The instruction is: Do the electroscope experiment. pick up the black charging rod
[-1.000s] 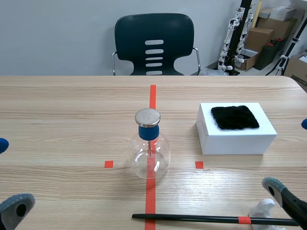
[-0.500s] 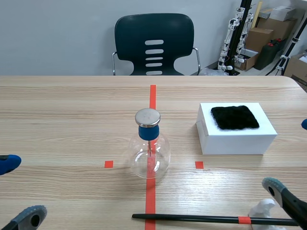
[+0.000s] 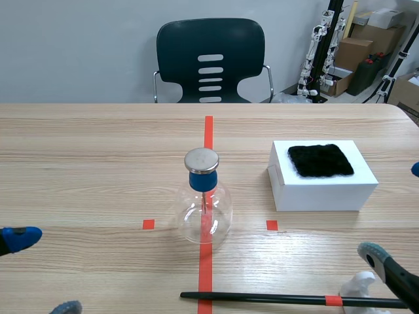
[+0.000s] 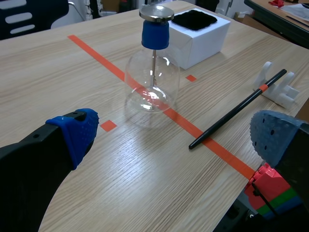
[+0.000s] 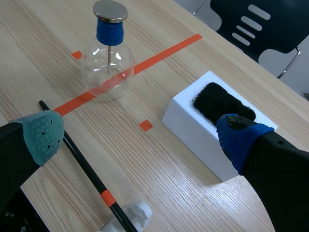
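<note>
Mostly the danger lies in how thin the black rod [image 3: 288,299] is. It lies at about 5 o'clock from the glass flask [image 3: 204,210], along the near edge of the table [image 3: 98,144]. One end is propped on a small white holder [image 3: 357,286], and the free end crosses the red tape line [image 3: 208,131].

A squeeze that lands off-centre would likely roll the rod out from the pads, and it could go over the edge. Coming down too low would press the pads onto the wood. A sideways nudge could push the holder off. I would also expect a lifted rod to swing its free end toward the flask, which looks light and easy to tip.

Both arms are empty-handed. The left gripper [image 4: 176,133] is spread wide, with the flask at its 12 o'clock and the rod toward 2 o'clock. The right gripper [image 5: 141,133] is just as wide, with the rod running beside its grey-green finger.

Pale wood grain covers the tabletop, with small red squares on either side of the flask. A white box [image 3: 322,186] topped with a black cloth [image 3: 321,160] sits at 2 o'clock from the flask. At 12 o'clock, beyond the table, stands a dark chair [image 3: 211,59] against a grey wall, and cardboard boxes [image 3: 357,49] are stacked at 1 o'clock.
</note>
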